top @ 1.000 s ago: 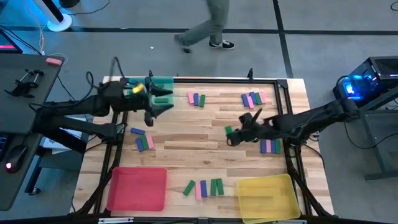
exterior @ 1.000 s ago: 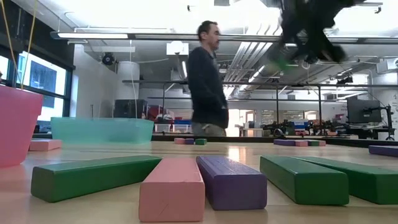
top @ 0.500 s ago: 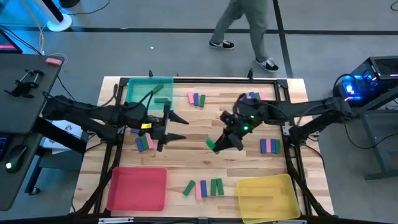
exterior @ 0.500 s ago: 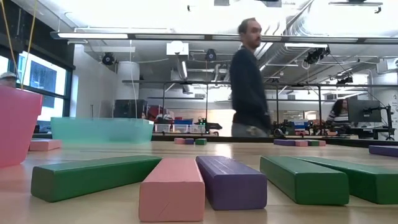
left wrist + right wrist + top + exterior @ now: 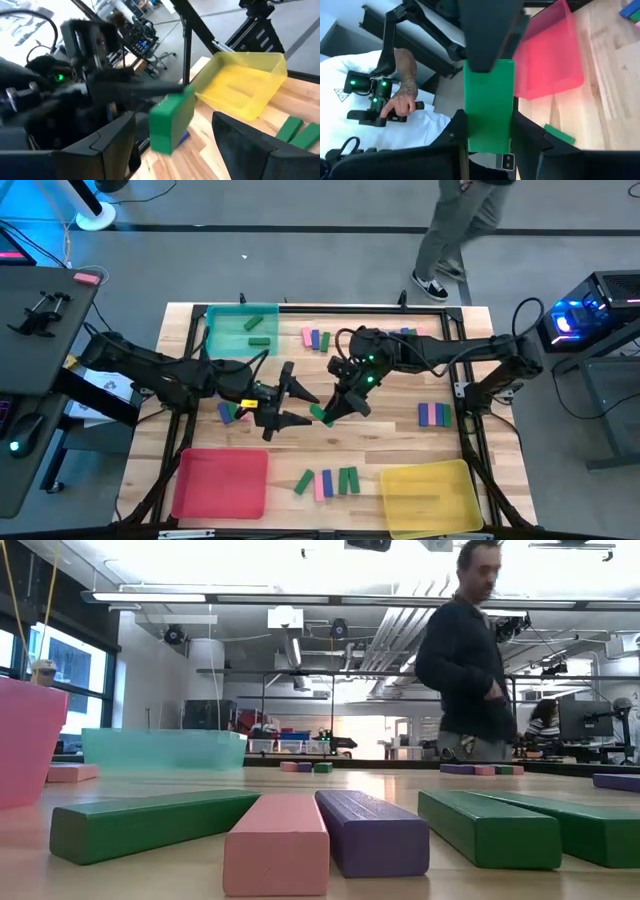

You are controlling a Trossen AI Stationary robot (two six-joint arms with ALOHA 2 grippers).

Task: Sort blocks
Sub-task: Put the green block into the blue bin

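Above the middle of the table my right gripper (image 5: 334, 406) is shut on a green block (image 5: 322, 415). My left gripper (image 5: 307, 409) faces it from the table's left, open. Its fingers stand on either side of the block's free end (image 5: 170, 122) with a gap on each side. More green, pink and purple blocks lie flat on the wood in small groups (image 5: 328, 480) (image 5: 433, 415) (image 5: 317, 338) (image 5: 405, 335) (image 5: 232, 410). Two green blocks (image 5: 257, 332) lie in the green tray (image 5: 222, 330). Neither gripper shows in the low view. My right gripper pinches the green block between its two fingers at the block's near end (image 5: 488, 132). The fingers come from the table's right, slanting toward its left and near side, and lie across the block. The block sticks out past them, lifted clear of the table.
A red tray (image 5: 222, 483) stands at the near left and a yellow tray (image 5: 430, 495) at the near right. A person (image 5: 455, 230) walks past beyond the table's far edge. In the low view a row of blocks (image 5: 275, 840) lies close in front.
My left gripper has come away from the green tray toward the table's middle and rolled about its own line, staying open. My right gripper has carried the green block up and toward the table's left, turning, until the block stands between the left fingers. The person has walked rightward.
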